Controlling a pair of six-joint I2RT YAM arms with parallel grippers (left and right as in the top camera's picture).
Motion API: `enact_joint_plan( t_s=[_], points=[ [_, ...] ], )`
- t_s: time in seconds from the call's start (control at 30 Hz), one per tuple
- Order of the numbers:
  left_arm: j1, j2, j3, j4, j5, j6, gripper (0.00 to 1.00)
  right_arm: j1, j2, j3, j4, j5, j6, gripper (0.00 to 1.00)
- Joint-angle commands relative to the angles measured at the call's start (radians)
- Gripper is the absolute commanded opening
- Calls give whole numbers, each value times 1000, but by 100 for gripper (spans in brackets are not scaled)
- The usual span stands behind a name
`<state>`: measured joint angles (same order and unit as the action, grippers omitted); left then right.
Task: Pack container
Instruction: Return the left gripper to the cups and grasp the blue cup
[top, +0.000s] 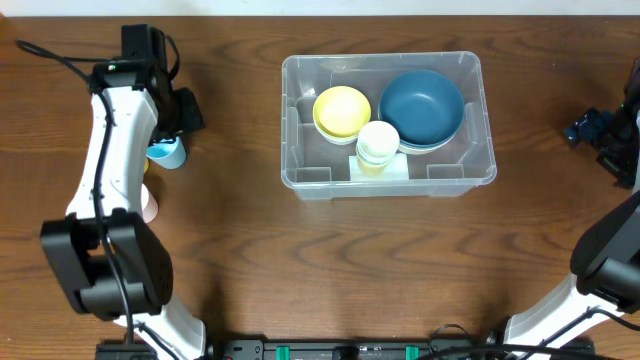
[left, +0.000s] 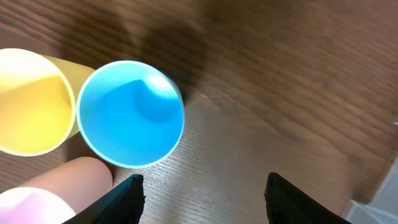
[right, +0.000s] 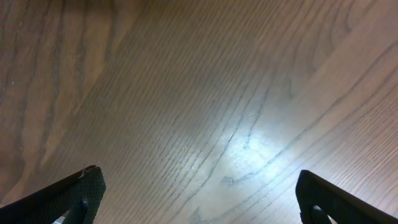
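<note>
The container (top: 300, 180), a clear plastic bin, stands at the table's upper middle. It holds a yellow bowl (top: 341, 111), a dark blue bowl (top: 421, 106) and a pale yellow cup (top: 378, 143). My left gripper (left: 205, 190) is open and empty over the table at the far left, just beside a blue cup (left: 130, 114); that cup also shows in the overhead view (top: 168, 153). A yellow cup (left: 31, 102) and a pink cup (left: 59, 186) stand next to the blue one. My right gripper (right: 199, 196) is open and empty above bare wood at the far right.
The left arm (top: 110, 130) reaches from the front left edge to the cups and hides most of them from above. The right arm (top: 610, 130) stands at the right edge. The container's corner shows at the left wrist view's lower right (left: 373, 211).
</note>
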<state>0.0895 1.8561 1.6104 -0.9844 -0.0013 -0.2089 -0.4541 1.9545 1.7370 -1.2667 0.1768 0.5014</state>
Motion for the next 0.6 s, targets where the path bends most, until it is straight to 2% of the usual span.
enact_joint_plan(
  t_s=[0.0,0.57],
  points=[
    [4,27,-6,6,-11,6,63,3,-5,-4,-1,14,18,99],
    [31,136,-6,36,-11,10,61,3,-5,-4,-1,14,18,99]
  ],
)
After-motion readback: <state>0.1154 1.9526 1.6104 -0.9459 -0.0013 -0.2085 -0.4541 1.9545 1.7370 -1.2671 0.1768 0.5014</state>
